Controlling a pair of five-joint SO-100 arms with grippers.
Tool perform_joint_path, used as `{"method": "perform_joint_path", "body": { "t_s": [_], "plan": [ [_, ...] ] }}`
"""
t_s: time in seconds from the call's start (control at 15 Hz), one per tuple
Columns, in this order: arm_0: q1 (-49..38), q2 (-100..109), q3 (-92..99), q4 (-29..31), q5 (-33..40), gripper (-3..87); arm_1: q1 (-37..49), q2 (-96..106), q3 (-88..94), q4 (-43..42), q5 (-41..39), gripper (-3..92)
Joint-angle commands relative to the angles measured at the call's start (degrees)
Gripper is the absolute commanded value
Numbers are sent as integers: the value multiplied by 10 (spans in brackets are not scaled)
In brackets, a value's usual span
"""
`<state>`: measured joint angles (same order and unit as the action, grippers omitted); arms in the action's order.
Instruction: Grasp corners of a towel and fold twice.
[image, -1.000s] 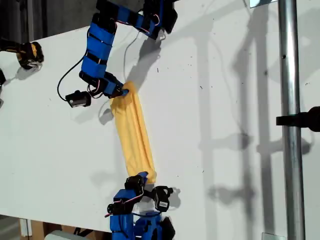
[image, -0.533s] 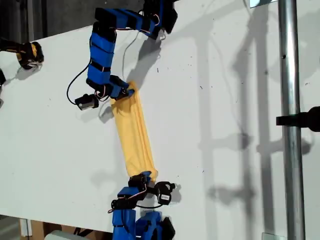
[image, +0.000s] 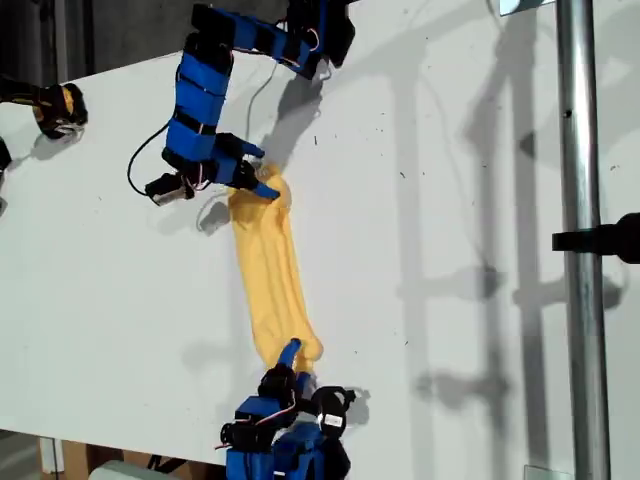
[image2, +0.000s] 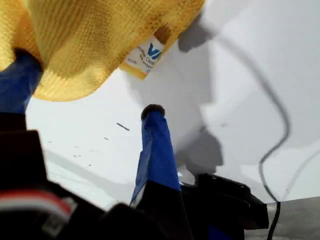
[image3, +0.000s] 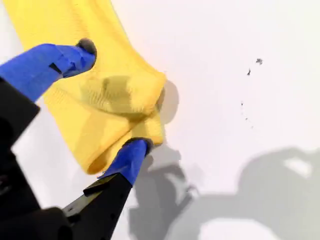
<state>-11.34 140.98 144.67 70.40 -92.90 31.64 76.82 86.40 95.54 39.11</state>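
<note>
Since a second ago both grippers have let go of the towel (image: 268, 270), a long folded strip on the worktop (image: 450, 250): my first gripper (image: 258, 172) and my second gripper (image3: 112, 97) now have spread fingers gripping nothing, suggesting this fold is laid.

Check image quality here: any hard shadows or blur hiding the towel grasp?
Exterior view: sharp, hard arm and pole shadows on the table, towel clear. First wrist view: close towel and finger soft. Second wrist view: crisp, a finger's shadow on the cloth.
</note>
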Motion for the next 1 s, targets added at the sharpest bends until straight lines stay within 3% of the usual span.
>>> {"method": "perform_joint_path", "body": {
  "t_s": [0.0, 0.33, 0.6, 0.73, 0.93],
  "plan": [
    [15, 153, 17, 43, -6, 302, -5, 108, -18, 20, 12, 396],
    [35, 562, 140, 98, 72, 258, 31, 308, 138, 6, 58, 372],
    [70, 584, 206, 42, 128, 267, 73, 514, 367, -74, 105, 370],
    [69, 584, 254, 25, 156, 180, 76, 567, 434, -132, 106, 356],
    [82, 584, 274, 39, 112, 85, 100, 560, 492, -226, 95, 352]
  ]
}}
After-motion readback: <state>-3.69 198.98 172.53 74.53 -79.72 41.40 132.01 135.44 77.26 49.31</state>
